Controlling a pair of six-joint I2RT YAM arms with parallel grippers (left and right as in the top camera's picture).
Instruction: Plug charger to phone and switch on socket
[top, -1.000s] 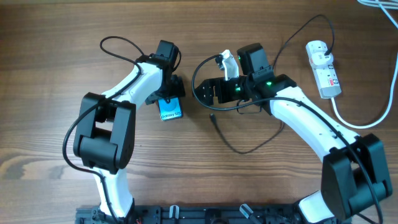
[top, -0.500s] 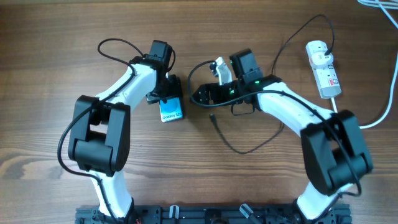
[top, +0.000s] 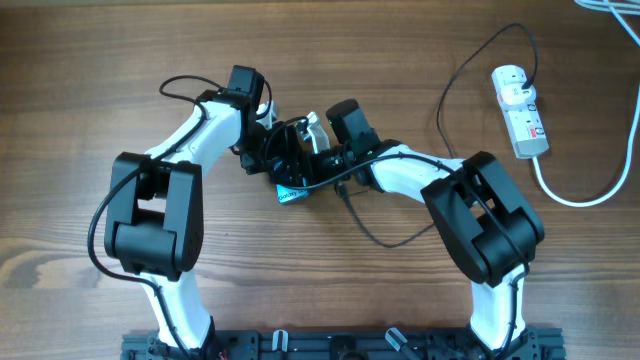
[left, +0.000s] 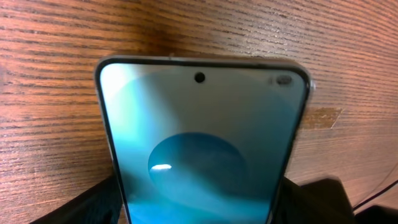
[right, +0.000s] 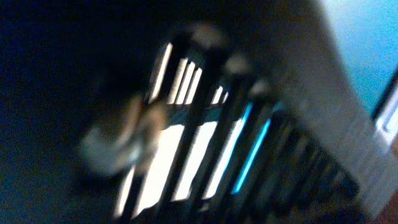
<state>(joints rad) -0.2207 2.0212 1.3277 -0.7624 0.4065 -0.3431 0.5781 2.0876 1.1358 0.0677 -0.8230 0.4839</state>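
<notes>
Step in hand, by my judgement: presenting the phone for the cable; nothing is plugged into the phone yet and the socket is untouched.

Findings:
- The flat smartphone with a turquoise screen and dark oval (left: 199, 137) sits between the left gripper (left: 202, 190), whose dark fingers (left: 81, 208) press against both long edges. It is clamped, and lies near the table's middle, where the two arms meet.
- The right gripper (top: 303, 163) is crowded against the phone. Its own camera gives only blur and the overhead view hides the jaws, but its fingers are apart; I cannot tell whether it holds anything.
- The thin black charger cable (top: 395, 240) loops across the wooden table (top: 100, 60). Its small plug tip (top: 340, 188) appears to lie just beside the phone.
- The white elongated power strip with red-marked switches (top: 520, 112) lies well apart, to the right. The switch position is too small to read.

Next move calls for: the right gripper to close on the phone; then the cable's tip to be lined up with the port on the phone's hidden end and pushed straight in while the phone is held firm; then a reach to the strip's switch
</notes>
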